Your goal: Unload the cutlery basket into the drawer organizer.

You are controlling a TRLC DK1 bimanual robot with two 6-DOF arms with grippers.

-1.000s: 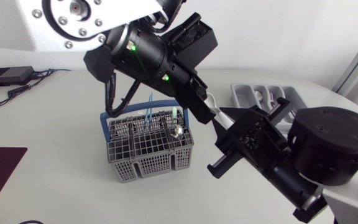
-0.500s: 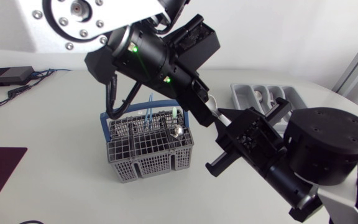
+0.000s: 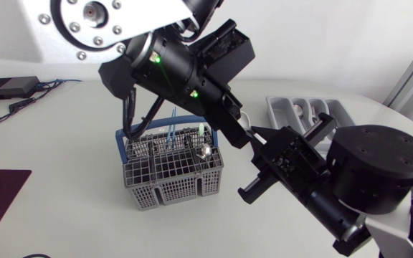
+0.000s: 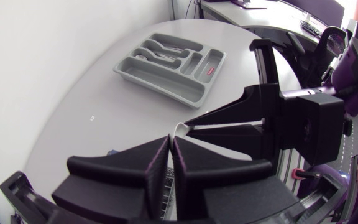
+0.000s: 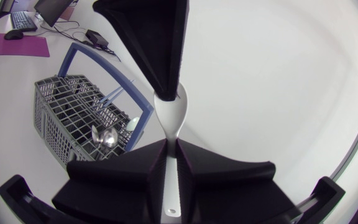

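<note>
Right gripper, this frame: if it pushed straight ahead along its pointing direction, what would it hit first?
The left gripper, almost certainly: its fingers sit directly ahead in the right wrist view, pinching the far end of the spoon that the right gripper holds by the handle.

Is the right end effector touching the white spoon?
Touching. The right wrist view shows the right end effector with both fingers pressed on the white spoon from two sides.
</note>
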